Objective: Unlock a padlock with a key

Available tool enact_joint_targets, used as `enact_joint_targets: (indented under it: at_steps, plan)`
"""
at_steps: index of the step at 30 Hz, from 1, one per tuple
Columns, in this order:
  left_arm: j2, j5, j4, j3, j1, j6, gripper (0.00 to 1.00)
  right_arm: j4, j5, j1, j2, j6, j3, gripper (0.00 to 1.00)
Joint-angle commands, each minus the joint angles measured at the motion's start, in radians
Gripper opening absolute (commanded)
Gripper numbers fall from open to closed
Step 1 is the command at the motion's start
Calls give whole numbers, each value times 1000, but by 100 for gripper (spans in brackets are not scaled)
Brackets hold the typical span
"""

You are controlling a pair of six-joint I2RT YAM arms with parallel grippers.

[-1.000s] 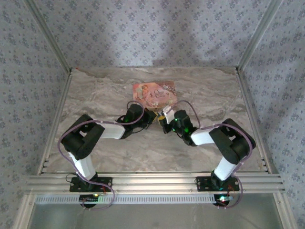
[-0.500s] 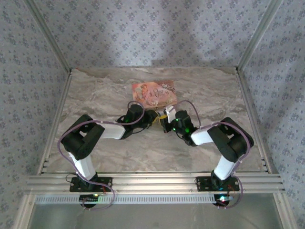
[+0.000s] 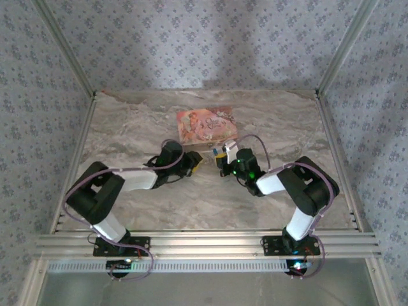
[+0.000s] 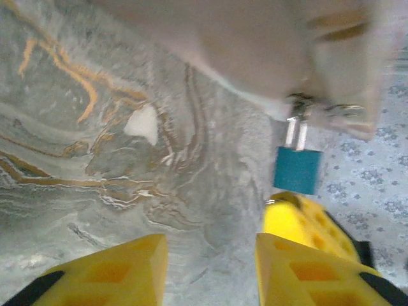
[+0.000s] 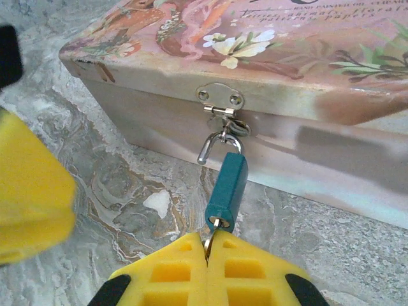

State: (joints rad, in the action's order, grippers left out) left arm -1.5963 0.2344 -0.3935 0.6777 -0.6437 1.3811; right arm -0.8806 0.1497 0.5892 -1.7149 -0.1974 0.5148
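Note:
The padlock (image 5: 226, 185) is a small teal block, not yellow, hanging by its silver shackle (image 5: 212, 144) from the hasp of the pink box (image 5: 268, 38). One shackle leg stands free of the body. The key (image 5: 213, 227), a thin metal piece, sits in the keyhole on the padlock's underside, its head hidden. My right gripper (image 5: 208, 241) is shut on the key. My left gripper (image 4: 210, 255) is open over bare table, the padlock (image 4: 297, 169) up and to its right. From above, both grippers (image 3: 194, 162) (image 3: 224, 157) flank the padlock (image 3: 217, 152).
The pink illustrated box (image 3: 205, 124) lies at the table's back centre, right behind both grippers. Marbled grey tabletop (image 3: 127, 127) stretches left and right, framed by aluminium rails (image 3: 204, 242). A blurred yellow finger (image 5: 25, 191) of the left gripper is at the right wrist view's left edge.
The left arm has dropped lower and drawn its gripper back to the left, away from the padlock. The right gripper has stayed at the padlock, holding the key.

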Motion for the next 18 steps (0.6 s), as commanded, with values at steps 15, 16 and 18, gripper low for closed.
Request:
enact_joint_targets:
  at_steps: [15,16,18]
  plan:
    - [279,-144,497,118,215,-389,73,-133,151,-60,-64,-601,-56,0]
    - [278,-141,508,131,231,-405,73,-135,154,-63,-71,-627,-55,0]
    - [270,-134,530,157,257,-440,74,-135,158,-67,-82,-677,-55,0]
